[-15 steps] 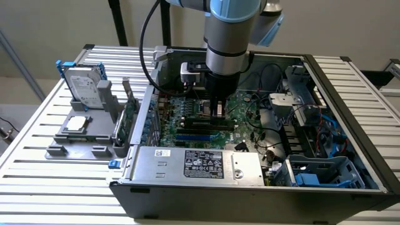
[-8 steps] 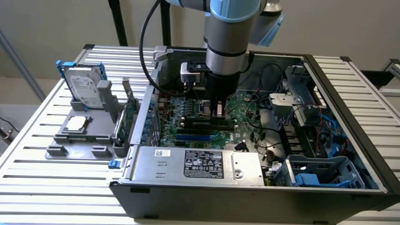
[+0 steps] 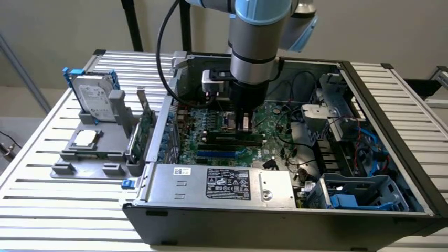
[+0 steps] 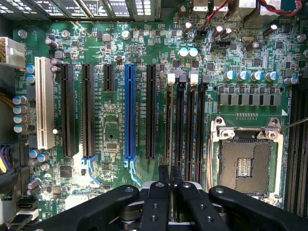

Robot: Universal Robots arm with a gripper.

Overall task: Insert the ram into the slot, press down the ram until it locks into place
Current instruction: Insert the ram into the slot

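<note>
My gripper (image 3: 244, 127) reaches down into the open computer case, right at the row of black memory slots (image 3: 234, 139). In the wrist view its fingertips (image 4: 163, 175) are drawn almost together over the middle of the outermost slot (image 4: 169, 120), the one with a white end clip. The ram (image 4: 170, 144) shows edge-on as a thin greenish-brown line along that slot, running in between the fingertips. How deep it sits I cannot tell. The other three slots (image 4: 190, 125) lie parallel beside it, toward the silver CPU socket (image 4: 245, 163).
A blue expansion slot (image 4: 129, 110) and long black ones (image 4: 87, 110) lie on the other side of the memory slots. Outside the case, on the exterior view's left, a grey fixture (image 3: 91, 149) carries a hard drive (image 3: 94, 100) and an upright green card (image 3: 144, 131). Cables and a drive cage (image 3: 357, 191) fill the case's right.
</note>
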